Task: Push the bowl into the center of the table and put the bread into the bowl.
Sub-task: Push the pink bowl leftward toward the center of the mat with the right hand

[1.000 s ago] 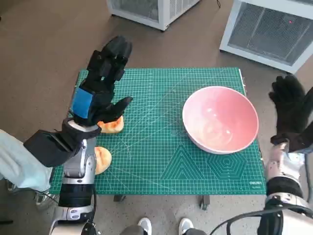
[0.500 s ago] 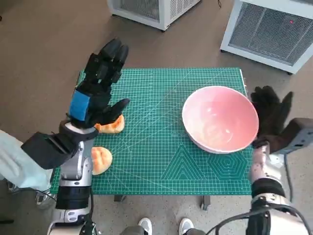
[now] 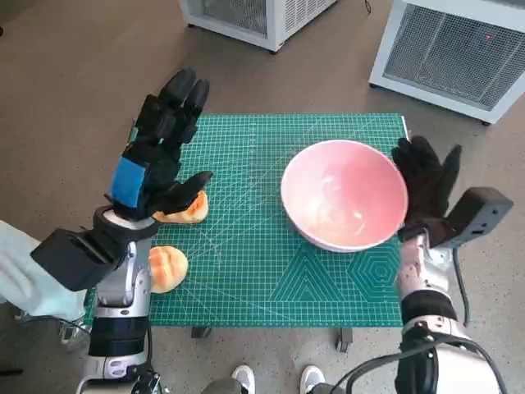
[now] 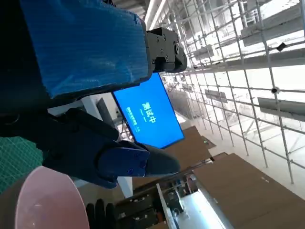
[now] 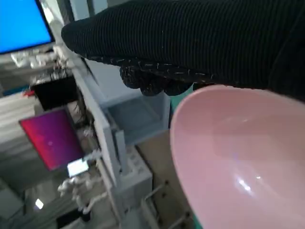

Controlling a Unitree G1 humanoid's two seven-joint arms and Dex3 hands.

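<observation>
A pink bowl (image 3: 344, 194) stands on the green cutting mat (image 3: 246, 263), right of the mat's middle. My gloved right hand (image 3: 425, 185) presses flat against the bowl's right rim, fingers spread. The bowl's rim (image 5: 228, 152) fills the right wrist view just under the glove. Two bread rolls lie at the mat's left edge: one (image 3: 187, 208) partly hidden under my left hand, the other (image 3: 166, 267) nearer the front. My left hand (image 3: 162, 148) hovers raised above the mat's left side, fingers apart and holding nothing. The left wrist view shows the bowl (image 4: 47, 202) small below the fingers.
Two white grilled cabinets (image 3: 447, 49) (image 3: 254, 16) stand on the floor beyond the table. A person's white shoes (image 3: 275, 379) show at the table's front edge. A pale cloth (image 3: 20, 271) hangs at the left.
My right hand swung in from the right to the bowl's rim and pushed the bowl leftward toward the mat's middle. The left hand stayed raised with little shift.
</observation>
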